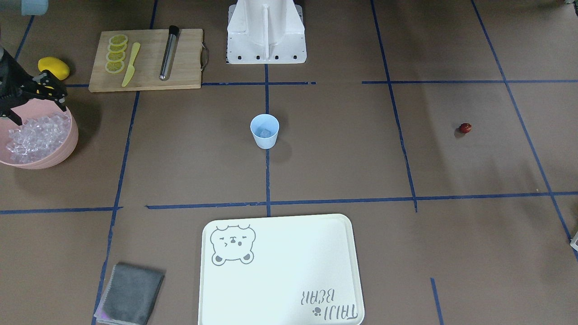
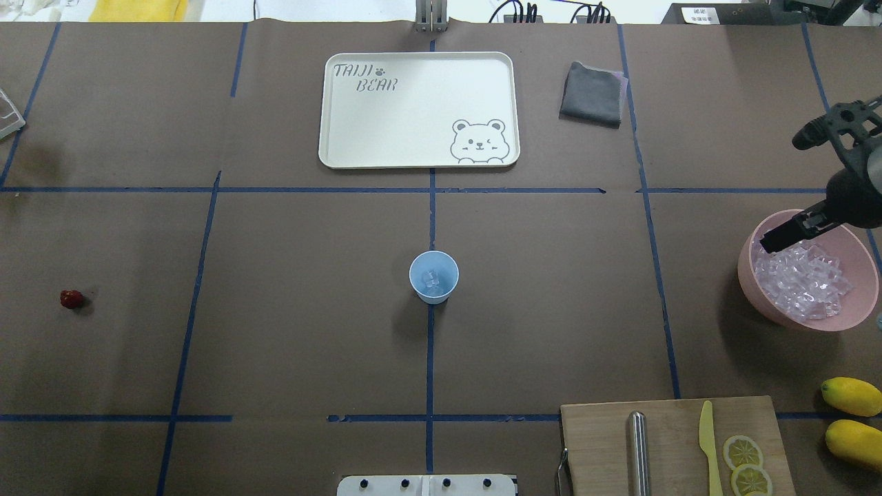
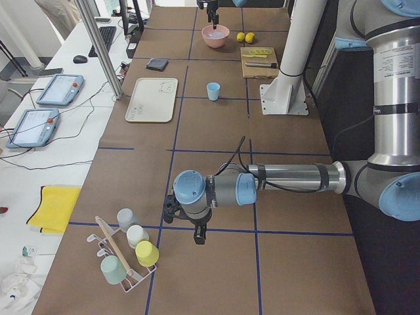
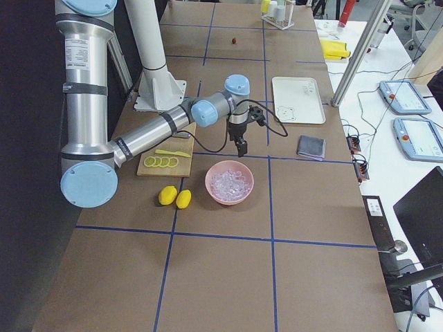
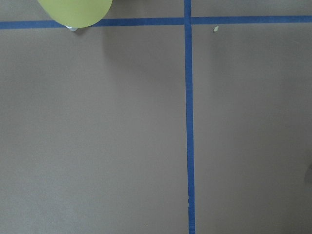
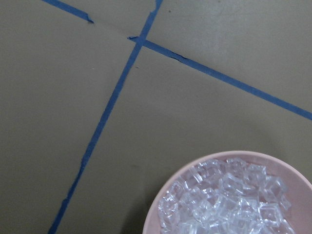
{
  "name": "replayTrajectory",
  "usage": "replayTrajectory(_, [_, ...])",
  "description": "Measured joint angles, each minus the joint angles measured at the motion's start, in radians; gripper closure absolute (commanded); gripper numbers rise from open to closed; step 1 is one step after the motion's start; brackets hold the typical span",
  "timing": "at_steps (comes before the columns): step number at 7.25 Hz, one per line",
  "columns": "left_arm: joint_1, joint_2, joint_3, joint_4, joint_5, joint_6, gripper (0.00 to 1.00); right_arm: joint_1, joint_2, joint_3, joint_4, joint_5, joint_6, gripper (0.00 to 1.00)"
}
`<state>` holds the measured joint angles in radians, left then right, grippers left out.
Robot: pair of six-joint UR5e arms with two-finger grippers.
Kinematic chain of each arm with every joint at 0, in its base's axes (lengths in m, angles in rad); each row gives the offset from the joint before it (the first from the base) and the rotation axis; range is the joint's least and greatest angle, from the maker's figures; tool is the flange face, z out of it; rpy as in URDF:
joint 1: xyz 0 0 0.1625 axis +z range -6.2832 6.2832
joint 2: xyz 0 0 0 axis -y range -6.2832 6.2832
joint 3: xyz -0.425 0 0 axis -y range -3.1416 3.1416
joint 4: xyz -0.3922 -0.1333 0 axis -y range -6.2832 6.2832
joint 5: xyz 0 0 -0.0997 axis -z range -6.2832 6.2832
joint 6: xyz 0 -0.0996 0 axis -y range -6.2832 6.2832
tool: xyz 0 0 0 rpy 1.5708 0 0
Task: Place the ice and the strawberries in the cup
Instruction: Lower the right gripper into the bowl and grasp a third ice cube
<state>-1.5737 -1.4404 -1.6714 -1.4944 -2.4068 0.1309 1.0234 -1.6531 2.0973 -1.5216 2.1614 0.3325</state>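
Ice (image 2: 431, 278) in cup (image 2: 433, 297) shows overhead; right end effector (image 2: 782, 193) spread empty; left end effector (image 3: 199, 239): cannot tell.

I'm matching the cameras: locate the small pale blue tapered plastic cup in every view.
Front-facing: pale blue cup centre, above white bear-print tray.
Overhead: centre, below the tray.
Exterior left: upper middle, right of the tray.
Exterior right: not visible.
Left wrist: absent.
Right wrist: absent.
Landmark: that tray.

The table bears five cups (image 2: 433, 276), one strawberry (image 2: 71, 298) at nine o'clock and one pink bowl (image 2: 747, 281) at three, its ice (image 2: 803, 282) too heaped to count. Toward five lie two lemons (image 2: 852, 396), four lemon slices (image 1: 116, 54), one knife (image 1: 130, 65), one metal rod (image 1: 169, 53) and one board (image 1: 185, 67). Around twelve are one tray (image 2: 413, 110) and one cloth (image 2: 591, 94).
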Motion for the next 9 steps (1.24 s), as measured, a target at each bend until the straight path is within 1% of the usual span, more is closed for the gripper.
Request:
replayTrajectory(1, [0.001, 0.000, 0.000, -0.001, 0.000, 0.001, 0.00, 0.005, -0.043, -0.012, 0.048, 0.003, 0.031, 0.01])
replayTrajectory(2, [0.001, 0.000, 0.001, -0.001, 0.000, 0.001, 0.00, 0.006, -0.065, -0.052, 0.117, 0.003, 0.068, 0.01])
replayTrajectory(4, [0.002, 0.001, 0.000, -0.002, 0.000, 0.001, 0.00, 0.005, -0.079, -0.175, 0.332, 0.006, 0.173, 0.03])
replayTrajectory(5, [0.003, 0.001, 0.000, -0.002, 0.000, 0.001, 0.00, 0.002, -0.081, -0.204, 0.395, 0.008, 0.206, 0.06])
replayTrajectory(6, [0.003, 0.001, -0.001, -0.003, 0.000, 0.001, 0.00, -0.004, -0.082, -0.213, 0.418, 0.010, 0.221, 0.07])
replayTrajectory(9, [0.007, 0.002, -0.001, -0.004, 0.000, 0.001, 0.00, -0.051, -0.094, -0.216, 0.430, 0.009, 0.231, 0.11])
